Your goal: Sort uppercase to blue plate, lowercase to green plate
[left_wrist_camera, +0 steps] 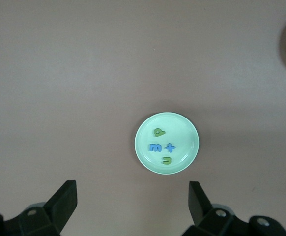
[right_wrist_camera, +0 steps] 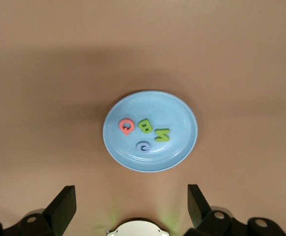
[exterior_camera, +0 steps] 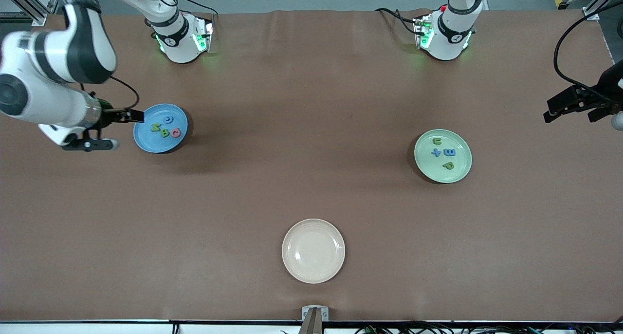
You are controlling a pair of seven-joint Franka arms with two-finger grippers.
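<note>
We see the right end effector [exterior_camera: 124, 115] spread wide and empty, held up at the edge of the blue plate [exterior_camera: 146, 139] toward the right arm's end of the desk [exterior_camera: 311, 178]. The left end effector [exterior_camera: 569, 105] is likewise wide apart and empty, raised over the left arm's end. On the blue plate lie the green N [right_wrist_camera: 162, 134], green B [right_wrist_camera: 145, 126], red ring letter [right_wrist_camera: 126, 126] and blue ring letter [right_wrist_camera: 143, 146]. The green plate [left_wrist_camera: 187, 128] carries the green p [left_wrist_camera: 159, 132], blue m [left_wrist_camera: 155, 147], blue t [left_wrist_camera: 170, 146] and green u [left_wrist_camera: 167, 159]. Only the front view shows the whole cream plate [exterior_camera: 313, 250], nearest the camera; the left wrist view catches just its edge.
</note>
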